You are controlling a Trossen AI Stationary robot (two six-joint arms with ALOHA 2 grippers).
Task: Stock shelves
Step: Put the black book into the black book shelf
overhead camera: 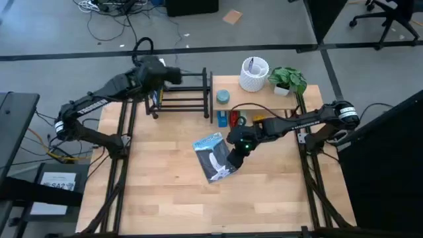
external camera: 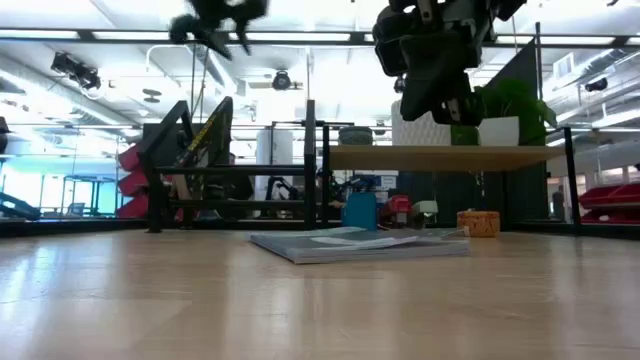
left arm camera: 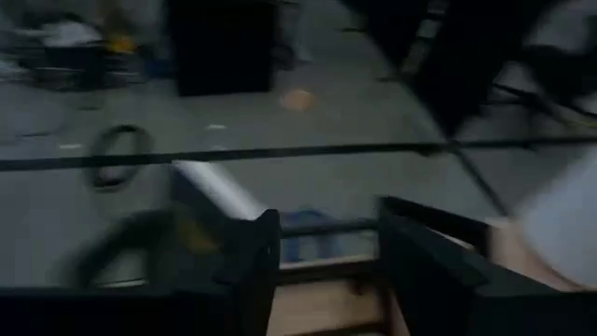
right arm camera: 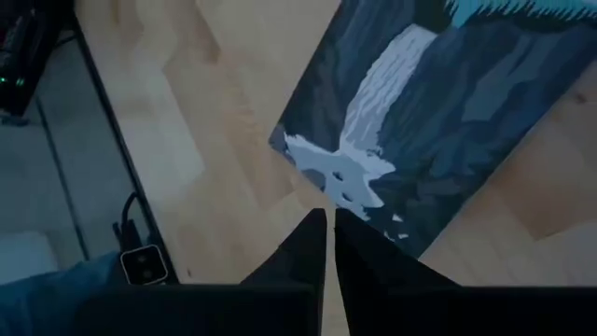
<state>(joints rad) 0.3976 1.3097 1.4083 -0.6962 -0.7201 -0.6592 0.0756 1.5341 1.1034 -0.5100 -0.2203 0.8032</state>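
2 arms: right gripper [right arm camera: 326, 245], dark fingers pressed together, empty, above flat glossy book [overhead camera: 215, 157]; left gripper [left arm camera: 322, 271], fingers apart, over black bar rack [overhead camera: 182, 94]; wooden shelf board [external camera: 440, 157] beside.

The left wrist view is smeared throughout; the pale cylinder [left arm camera: 210, 191] beyond the left claw [left arm camera: 322, 271] cannot be identified. In the high view, the right claw [overhead camera: 239, 153] covers one edge of the book [overhead camera: 213, 156]. The small items [overhead camera: 232, 119] beside the wooden shelf [overhead camera: 264, 98] are too small to name.
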